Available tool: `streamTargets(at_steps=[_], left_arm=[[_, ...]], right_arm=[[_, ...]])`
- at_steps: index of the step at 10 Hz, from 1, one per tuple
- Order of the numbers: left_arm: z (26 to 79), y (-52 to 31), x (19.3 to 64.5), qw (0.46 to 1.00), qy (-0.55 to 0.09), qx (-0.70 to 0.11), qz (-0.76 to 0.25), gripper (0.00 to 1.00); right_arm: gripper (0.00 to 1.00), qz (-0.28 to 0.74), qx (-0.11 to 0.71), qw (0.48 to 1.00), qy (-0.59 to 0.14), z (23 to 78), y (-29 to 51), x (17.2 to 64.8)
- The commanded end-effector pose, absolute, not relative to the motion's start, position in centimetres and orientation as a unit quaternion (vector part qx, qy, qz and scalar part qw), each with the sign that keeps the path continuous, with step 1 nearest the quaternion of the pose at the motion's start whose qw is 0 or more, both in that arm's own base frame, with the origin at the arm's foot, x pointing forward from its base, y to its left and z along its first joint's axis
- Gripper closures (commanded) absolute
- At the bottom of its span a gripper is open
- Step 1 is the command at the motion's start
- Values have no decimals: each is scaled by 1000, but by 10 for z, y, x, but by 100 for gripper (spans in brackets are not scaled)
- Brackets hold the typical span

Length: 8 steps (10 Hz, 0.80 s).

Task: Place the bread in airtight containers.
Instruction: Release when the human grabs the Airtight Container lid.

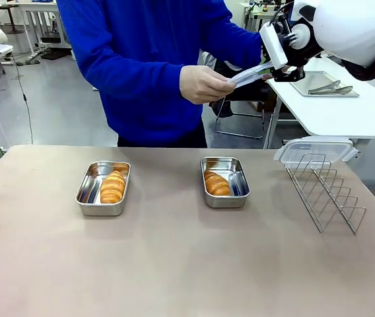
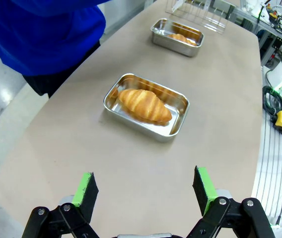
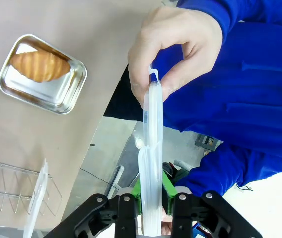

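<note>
When reading from the left edge inward, meet first the left gripper [image 2: 143, 184], hanging above the bare table [image 1: 174, 277] at 9 o'clock, jaws spread wide, nothing between the green pads. Farther in, at 10 o'clock from the table's middle, find the left container [image 1: 102, 209], lidless, with 1 croissant [image 1: 113, 187] lying inside. At 1 o'clock, find the right container [image 1: 224, 201], lidless too, holding the other croissant [image 1: 216, 183]. Toward 3 o'clock, note the wire rack [image 1: 336, 198] standing on the table, with a spare lid [image 1: 315, 150] standing upright at its far end. Highest and farthest, beyond the far edge at 1 o'clock, see the right gripper [image 3: 153, 193], jaws closed on 1 end of the held lid [image 3: 153, 129], and the person's hand [image 3: 173, 49] pinching the opposite end by its tab.

Judged as a lid handover: bread placed, 2 boxes not yet sealed. Direction of the handover: cannot tell. To do it well, hold level and avoid tugging or twisting with both ends gripped. If giving, open only after a firm pinch from the hand. If taking, clamp firmly and wait for release before moving off.
</note>
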<state>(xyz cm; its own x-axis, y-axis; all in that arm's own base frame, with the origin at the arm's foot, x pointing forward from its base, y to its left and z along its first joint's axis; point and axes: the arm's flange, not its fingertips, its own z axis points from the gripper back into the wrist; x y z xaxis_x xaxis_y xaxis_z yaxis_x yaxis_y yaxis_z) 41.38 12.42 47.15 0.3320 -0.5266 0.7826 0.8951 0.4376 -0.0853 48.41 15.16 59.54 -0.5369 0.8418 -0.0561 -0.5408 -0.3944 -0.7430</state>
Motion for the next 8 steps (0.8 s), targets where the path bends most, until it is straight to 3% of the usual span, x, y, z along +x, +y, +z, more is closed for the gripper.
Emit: streamTargets(at_steps=[1, 4, 5, 6, 7, 8], left_arm=[[473, 125, 413, 766, -353, -264, -468, 0], [473, 125, 413, 766, -353, -264, -468, 0], [473, 125, 413, 766, -353, -264, -468, 0], [473, 125, 413, 766, -353, -264, -468, 0], [473, 125, 413, 766, -353, -264, -468, 0], [473, 125, 413, 766, -353, -264, -468, 0]], right_arm=[[93, 802, -217, 428, -354, 597, 149, 483], [93, 802, -217, 428, -354, 597, 149, 483], [35, 806, -218, 428, -345, 596, 152, 484], [34, 796, -217, 449, -343, 601, 151, 482], [0, 790, -208, 464, -341, 608, 147, 479], [0, 777, -197, 486, -348, 619, 140, 477]])
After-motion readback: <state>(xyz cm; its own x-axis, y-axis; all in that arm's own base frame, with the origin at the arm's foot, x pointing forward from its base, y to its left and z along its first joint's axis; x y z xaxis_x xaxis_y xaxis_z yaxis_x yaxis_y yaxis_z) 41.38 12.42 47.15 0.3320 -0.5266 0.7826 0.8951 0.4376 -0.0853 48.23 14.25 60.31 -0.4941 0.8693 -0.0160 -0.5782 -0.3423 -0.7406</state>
